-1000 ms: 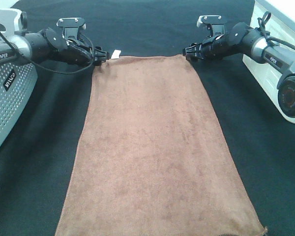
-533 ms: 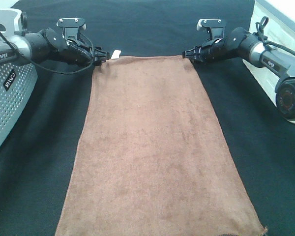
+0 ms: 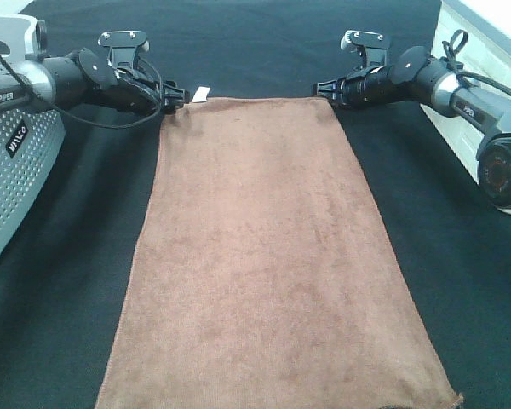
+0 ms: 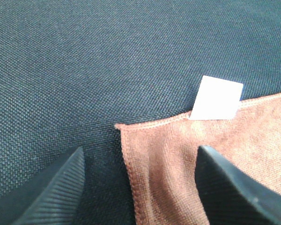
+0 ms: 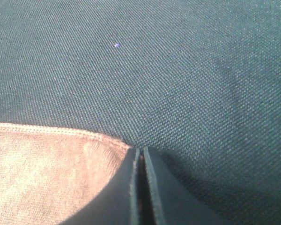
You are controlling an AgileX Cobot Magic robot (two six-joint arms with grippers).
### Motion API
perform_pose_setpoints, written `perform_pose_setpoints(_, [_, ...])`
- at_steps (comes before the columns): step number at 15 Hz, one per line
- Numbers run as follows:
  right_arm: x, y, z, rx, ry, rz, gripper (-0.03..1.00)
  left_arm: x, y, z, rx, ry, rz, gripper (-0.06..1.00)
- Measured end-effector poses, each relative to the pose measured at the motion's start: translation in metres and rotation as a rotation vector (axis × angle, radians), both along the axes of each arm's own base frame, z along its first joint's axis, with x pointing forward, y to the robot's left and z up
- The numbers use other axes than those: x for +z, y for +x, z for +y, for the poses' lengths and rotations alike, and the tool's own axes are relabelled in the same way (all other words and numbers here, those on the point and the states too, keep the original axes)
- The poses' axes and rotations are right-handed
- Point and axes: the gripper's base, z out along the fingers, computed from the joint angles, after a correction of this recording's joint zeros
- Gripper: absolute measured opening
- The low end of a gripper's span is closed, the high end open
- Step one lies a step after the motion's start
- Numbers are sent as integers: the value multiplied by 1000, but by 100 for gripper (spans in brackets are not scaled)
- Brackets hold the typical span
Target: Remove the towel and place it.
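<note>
The brown towel (image 3: 272, 256) lies flat and lengthwise on the black table cloth (image 3: 238, 43), with a white tag (image 3: 202, 93) at its far left corner. My left gripper (image 3: 180, 98) is low at that corner. In the left wrist view it (image 4: 140, 154) is open, with the towel (image 4: 201, 164) corner between its fingers (image 4: 61, 187). My right gripper (image 3: 319, 88) sits at the far right corner. The right wrist view shows it (image 5: 139, 152) shut, its tips pressed together on the towel (image 5: 47, 173) corner.
A grey perforated basket (image 3: 8, 162) stands at the left edge. A white bin sits at the right edge. Both arms reach in low from the far sides. The towel's near end runs to the bottom of the exterior view.
The right gripper has shifted slightly left onto the towel's far right corner and shut there. The left gripper and the towel have not moved.
</note>
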Motion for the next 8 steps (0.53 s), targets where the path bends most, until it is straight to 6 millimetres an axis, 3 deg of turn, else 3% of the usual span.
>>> perform_pose_setpoints(8, [3,3,-2,118,-172,-109,0,0,0,0,0,0,0,63])
